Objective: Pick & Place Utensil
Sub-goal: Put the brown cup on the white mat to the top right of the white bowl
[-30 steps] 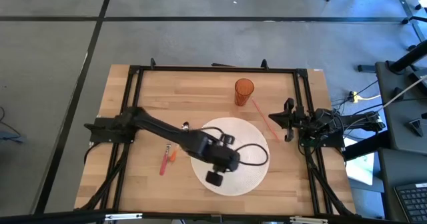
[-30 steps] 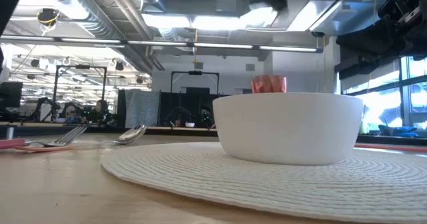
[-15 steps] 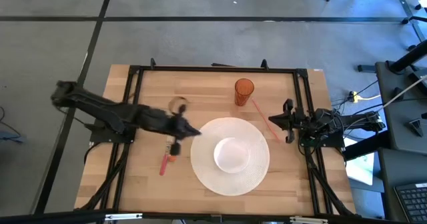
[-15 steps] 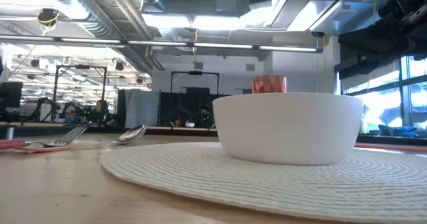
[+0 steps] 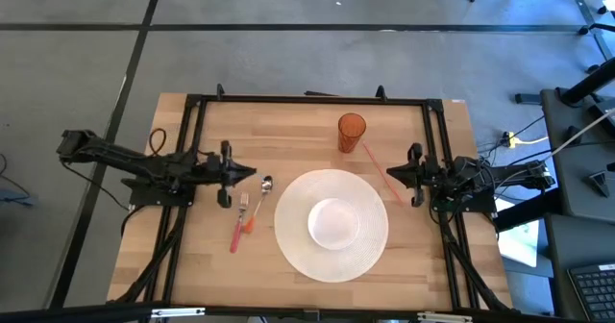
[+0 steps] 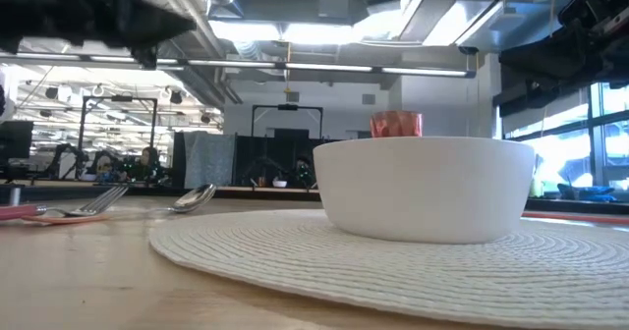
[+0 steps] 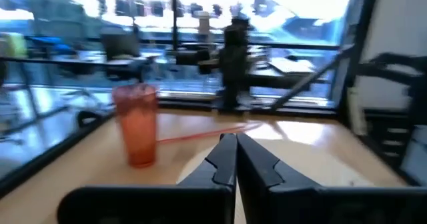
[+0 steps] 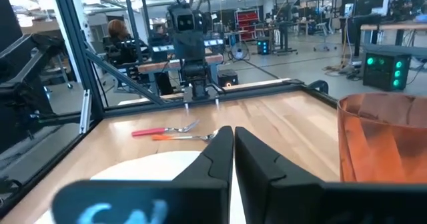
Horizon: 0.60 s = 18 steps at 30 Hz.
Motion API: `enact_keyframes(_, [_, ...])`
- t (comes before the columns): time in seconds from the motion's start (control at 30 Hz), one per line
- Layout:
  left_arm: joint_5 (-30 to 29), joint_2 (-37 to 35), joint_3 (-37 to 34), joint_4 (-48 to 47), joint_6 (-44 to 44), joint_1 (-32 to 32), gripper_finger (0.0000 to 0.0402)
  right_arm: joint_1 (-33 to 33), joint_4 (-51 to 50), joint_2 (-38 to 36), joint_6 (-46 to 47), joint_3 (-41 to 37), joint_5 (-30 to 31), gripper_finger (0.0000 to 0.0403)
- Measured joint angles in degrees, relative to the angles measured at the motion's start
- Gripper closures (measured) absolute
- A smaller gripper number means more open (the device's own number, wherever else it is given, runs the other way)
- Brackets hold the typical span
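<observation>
From above I saw even, diffuse light; the wooden table [image 5: 307, 131] was evenly lit and the arms cast only faint, soft shadows. At table height, ceiling lights glared overhead, and bright windows at the right washed out. The white bowl [image 6: 425, 188] was sharp, while the near placemat [image 6: 393, 271] softened toward the lens. A dark arm at upper left was smeared by blur. The left wrist view was blurred throughout, its windows blown out behind the orange cup [image 7: 137, 124]. The right wrist view was clearer, though the cup at its edge looked soft.
</observation>
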Motion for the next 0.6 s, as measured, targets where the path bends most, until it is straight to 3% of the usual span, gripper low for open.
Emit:
enact_keyframes(0.17, [-1.99, -0.21, -4.36, 8.2, 3.97, -0.11, 0.0401, 0.0, -0.02, 0.13, -1.01, 0.0, -0.27, 0.0386])
enact_keyframes(0.4, [-2.71, -0.09, -6.08, 10.47, 8.28, 0.08, 0.0401, -0.01, -0.14, 1.16, -1.45, 0.0, -1.03, 0.0386])
enact_keyframes(0.6, [-7.12, -0.07, -6.08, 12.07, 13.86, 1.34, 0.0399, -0.02, -0.04, 1.14, -1.12, 0.0, 0.19, 0.0398])
